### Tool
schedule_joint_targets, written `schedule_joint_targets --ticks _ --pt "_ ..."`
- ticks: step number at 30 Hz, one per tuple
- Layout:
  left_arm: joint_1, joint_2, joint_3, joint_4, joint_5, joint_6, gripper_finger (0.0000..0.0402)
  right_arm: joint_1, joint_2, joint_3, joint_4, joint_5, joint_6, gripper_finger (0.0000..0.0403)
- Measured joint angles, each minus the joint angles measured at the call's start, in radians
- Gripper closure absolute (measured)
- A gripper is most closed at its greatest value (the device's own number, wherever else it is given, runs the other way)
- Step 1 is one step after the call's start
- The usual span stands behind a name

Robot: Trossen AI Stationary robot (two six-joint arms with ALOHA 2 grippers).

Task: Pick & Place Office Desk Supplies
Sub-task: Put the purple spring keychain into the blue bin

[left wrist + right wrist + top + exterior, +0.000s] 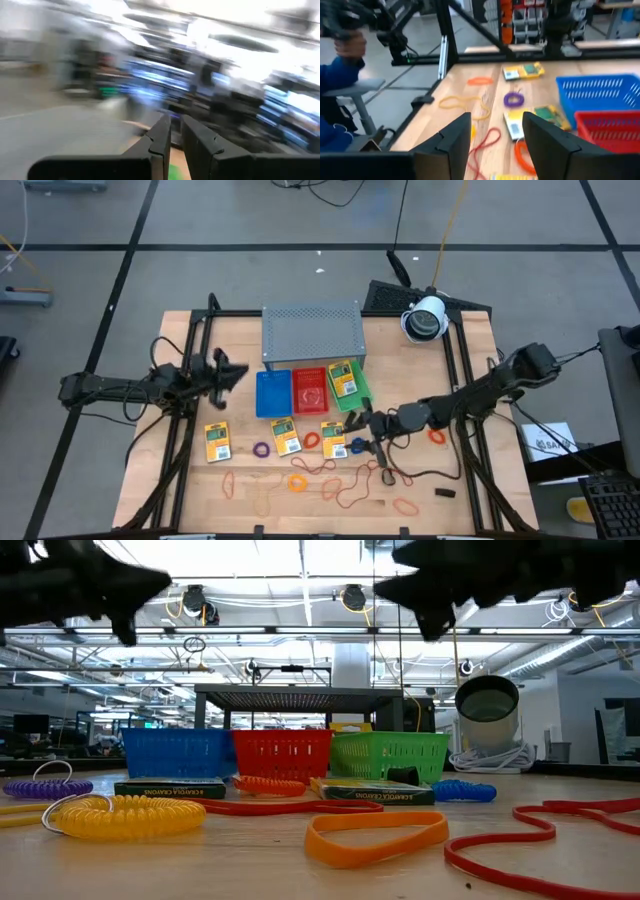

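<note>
Three yellow-and-green packets [217, 442] [286, 436] [334, 438] lie flat on the table, and another lies in the green tray [343, 378]. Around them lie purple [262, 450], orange [297, 482] and blue rings [358, 445], thin orange and red rubber bands [330, 470] and a small black piece [445, 492]. My right gripper [365, 428] [495, 135] is open and hovers over the table near the green tray, holding nothing. My left gripper [235, 370] [175, 135] is raised left of the blue tray, its fingers a narrow gap apart and empty.
Blue [273, 393], red [310, 390] and green trays [352, 395] stand in a row in front of the grey perforated shelf [312, 335]. A white round device [425, 318] sits at the far right corner. A person in blue [335, 90] sits beyond the table's edge.
</note>
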Motion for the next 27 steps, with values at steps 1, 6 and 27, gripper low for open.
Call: schedule_joint_targets --ticks 1,6,27 --pt "-0.002 0.0 0.0 0.0 0.092 0.011 0.035 0.007 0.016 0.0 0.004 0.001 0.001 0.0237" --pt "-0.059 0.013 0.017 -0.105 0.24 -0.015 0.035 0.03 0.057 0.0 0.032 0.001 -0.038 0.0239" --pt "-0.523 0.817 0.755 -1.155 -0.134 -0.256 0.035 0.02 0.057 0.0 0.006 0.004 -0.096 0.0243"
